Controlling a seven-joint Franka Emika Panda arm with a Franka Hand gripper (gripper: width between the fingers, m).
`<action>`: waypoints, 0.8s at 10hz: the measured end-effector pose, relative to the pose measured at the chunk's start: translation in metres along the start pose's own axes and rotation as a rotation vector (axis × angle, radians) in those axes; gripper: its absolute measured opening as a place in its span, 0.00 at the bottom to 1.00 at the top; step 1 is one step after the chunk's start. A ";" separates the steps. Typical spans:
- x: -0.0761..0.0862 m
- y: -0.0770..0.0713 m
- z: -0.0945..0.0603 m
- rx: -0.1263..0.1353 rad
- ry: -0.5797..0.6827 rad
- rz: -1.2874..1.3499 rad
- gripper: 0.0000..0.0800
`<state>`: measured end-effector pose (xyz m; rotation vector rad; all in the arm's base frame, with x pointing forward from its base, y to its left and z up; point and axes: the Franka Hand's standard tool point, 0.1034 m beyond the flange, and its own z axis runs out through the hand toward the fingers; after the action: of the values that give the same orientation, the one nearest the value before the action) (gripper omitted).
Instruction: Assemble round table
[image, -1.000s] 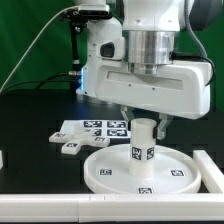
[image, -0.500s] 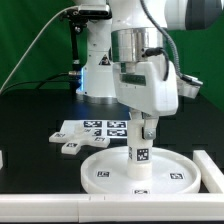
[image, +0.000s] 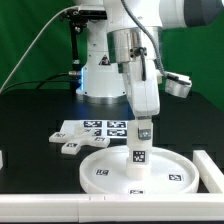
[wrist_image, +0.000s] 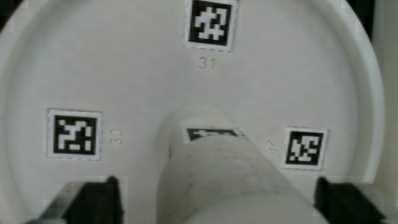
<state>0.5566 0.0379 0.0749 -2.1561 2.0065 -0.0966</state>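
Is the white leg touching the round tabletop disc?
Touching. The exterior view shows the leg standing upright, its foot seated at the centre of the disc, no gap.

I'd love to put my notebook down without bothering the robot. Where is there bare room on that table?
The black table is bare on the exterior view's left, between the marker board and the white rail. Crowded: the disc, where the gripper straddles the upright leg.
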 end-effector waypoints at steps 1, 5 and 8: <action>0.000 -0.002 -0.001 -0.013 -0.017 -0.158 0.76; -0.006 -0.006 -0.003 -0.044 -0.053 -0.540 0.81; 0.004 -0.006 -0.004 -0.062 -0.038 -0.945 0.81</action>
<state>0.5618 0.0336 0.0792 -2.9012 0.8189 -0.1190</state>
